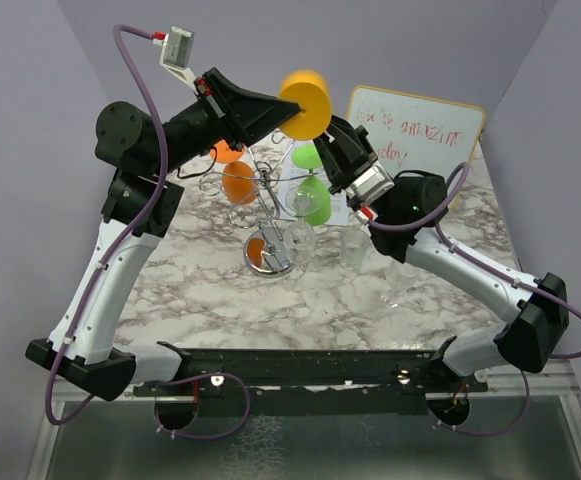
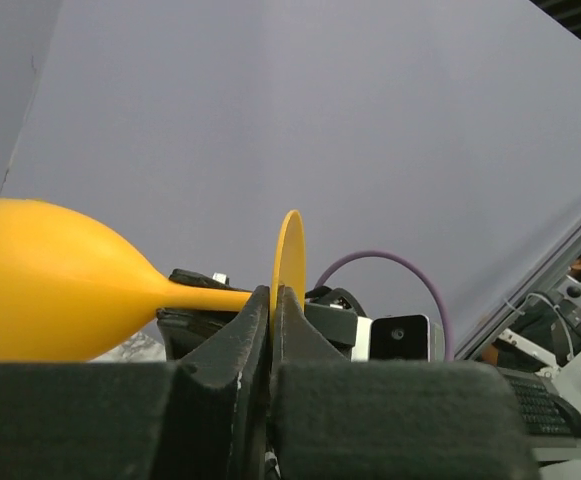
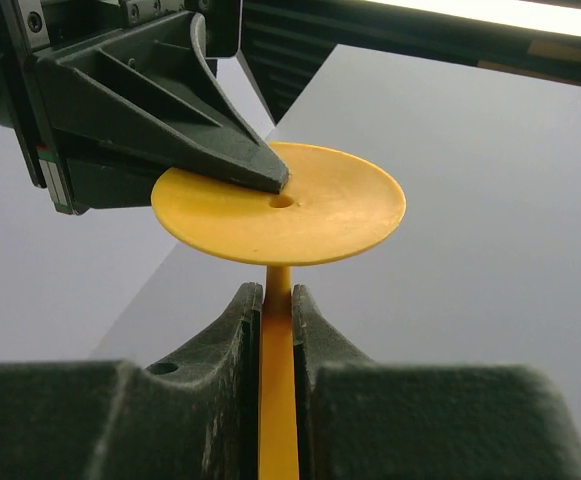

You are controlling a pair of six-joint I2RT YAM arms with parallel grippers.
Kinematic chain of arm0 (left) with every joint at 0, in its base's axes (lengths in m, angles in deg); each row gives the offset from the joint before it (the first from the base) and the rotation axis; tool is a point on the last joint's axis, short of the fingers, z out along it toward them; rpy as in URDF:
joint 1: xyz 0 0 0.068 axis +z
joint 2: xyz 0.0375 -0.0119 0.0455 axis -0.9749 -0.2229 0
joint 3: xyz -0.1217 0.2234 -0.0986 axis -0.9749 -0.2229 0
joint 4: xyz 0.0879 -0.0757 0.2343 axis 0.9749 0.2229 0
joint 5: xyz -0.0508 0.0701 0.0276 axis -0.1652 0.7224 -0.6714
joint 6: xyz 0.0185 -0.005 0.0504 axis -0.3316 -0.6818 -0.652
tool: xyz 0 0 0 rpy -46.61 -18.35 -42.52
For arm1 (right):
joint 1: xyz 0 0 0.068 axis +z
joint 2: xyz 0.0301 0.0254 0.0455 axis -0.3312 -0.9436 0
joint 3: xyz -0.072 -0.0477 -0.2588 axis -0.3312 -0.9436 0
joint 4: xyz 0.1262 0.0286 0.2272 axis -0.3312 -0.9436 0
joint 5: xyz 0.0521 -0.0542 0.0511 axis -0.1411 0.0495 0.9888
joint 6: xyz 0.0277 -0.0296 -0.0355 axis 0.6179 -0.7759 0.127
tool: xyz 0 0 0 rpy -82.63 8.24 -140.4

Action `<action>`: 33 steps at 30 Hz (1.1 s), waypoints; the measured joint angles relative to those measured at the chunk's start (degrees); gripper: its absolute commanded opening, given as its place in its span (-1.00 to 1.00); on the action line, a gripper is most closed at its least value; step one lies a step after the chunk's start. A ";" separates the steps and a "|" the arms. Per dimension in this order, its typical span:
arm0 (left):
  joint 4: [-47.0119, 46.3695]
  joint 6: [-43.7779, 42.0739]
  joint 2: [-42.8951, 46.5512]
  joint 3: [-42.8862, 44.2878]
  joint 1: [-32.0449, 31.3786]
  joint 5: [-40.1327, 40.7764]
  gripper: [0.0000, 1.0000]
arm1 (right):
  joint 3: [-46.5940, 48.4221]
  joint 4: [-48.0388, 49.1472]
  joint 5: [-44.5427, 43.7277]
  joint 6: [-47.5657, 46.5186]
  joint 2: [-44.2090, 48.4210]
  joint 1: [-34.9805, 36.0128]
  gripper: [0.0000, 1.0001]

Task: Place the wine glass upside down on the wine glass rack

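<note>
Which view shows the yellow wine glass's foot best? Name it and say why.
Right wrist: the foot of the yellow wine glass shows as a nearly whole disc. Left wrist sees it edge-on; top external shows it small and distant.

1. My arms [image 1: 95,300] are white shells joined by round black housings.
2. Purple cables [image 1: 132,70] run back from each wrist.
3. A white connector block [image 1: 178,47] with red tips sits behind my left gripper [image 1: 288,105].
4. My fingers [image 3: 185,120] are matte black ribbed wedges, with dark screws at their roots.
</note>
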 measured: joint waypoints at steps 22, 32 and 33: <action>11.91 -20.37 10.91 -1.84 0.00 22.51 -1.00 | -5.75 -3.34 -1.95 7.82 7.63 0.00 0.30; 28.52 -26.58 19.02 -13.18 0.00 52.06 -1.00 | -14.05 -6.60 -5.90 18.12 16.68 0.00 0.30; 30.12 -26.60 19.78 -14.08 0.00 53.51 -1.00 | -14.80 -6.99 -6.95 19.23 17.86 0.00 0.30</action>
